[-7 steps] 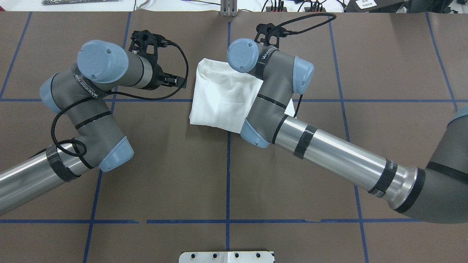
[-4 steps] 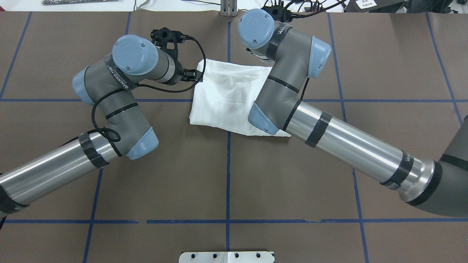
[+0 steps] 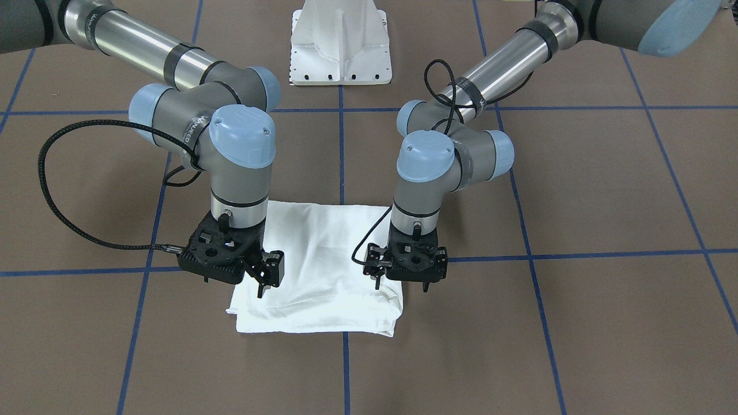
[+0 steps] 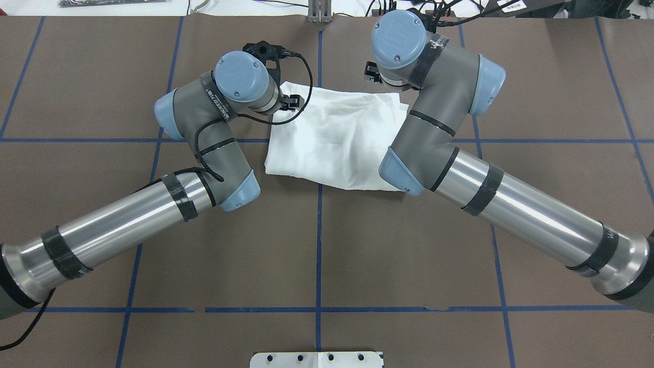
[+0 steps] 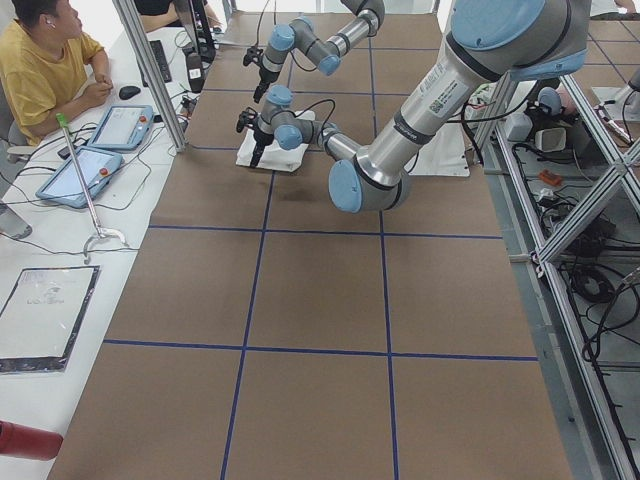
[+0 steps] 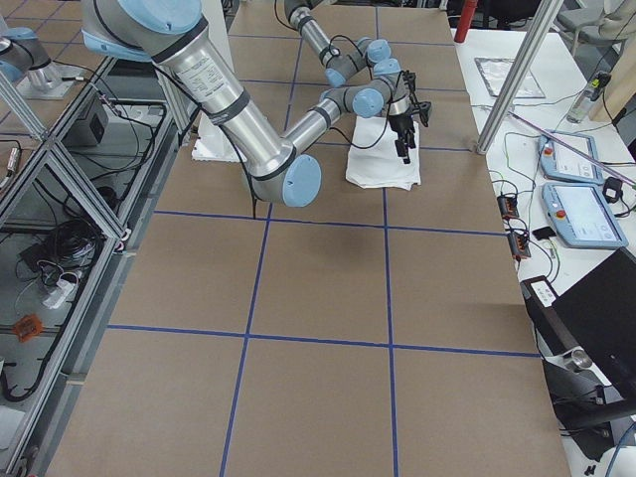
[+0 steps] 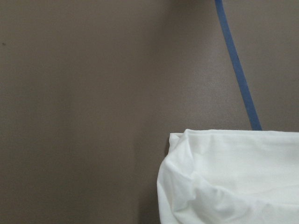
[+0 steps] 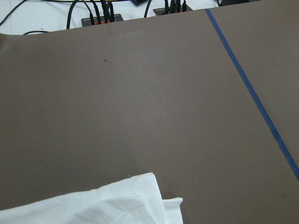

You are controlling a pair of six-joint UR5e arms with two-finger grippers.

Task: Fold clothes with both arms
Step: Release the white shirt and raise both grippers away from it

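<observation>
The white folded cotton T-shirt [image 4: 332, 138] lies just above centre in the overhead view. It's a rough rectangle, plain side up, on the brown paper-covered table [image 4: 230, 266], straddling the vertical blue tape line [image 4: 319, 245]. Its outline matches a second ago and the lower-left corner hasn't shifted.

What has changed for you is the arms. The left silver-grey tubular arm [image 4: 127, 230] has swung right. A second ago its black two-finger left gripper [image 4: 292, 102] was well clear of the cloth on the left. 0.6 s ago it reached the upper-left corner, and now it sits over that corner. The right silver-grey tubular arm [image 4: 521, 209] has pulled toward the upper right. Its wrist has come off the cloth's right half, so you now see most of the top edge. The black right gripper [image 3: 266, 283] is at that top edge, toward its right end in overhead.

In the front view both grippers point down at the shirt edge nearest that camera. The left one's fingers are spread wide, one prong over the cloth and the other past its right edge, holding nothing. The right one's fingers look parted too, with nothing pinched. You can't tell from these views whether the left one touches the fabric, but the right one is well above it.

Each wrist camera shows one shirt corner at the bottom of frame, with brown table and blue tape beyond.
</observation>
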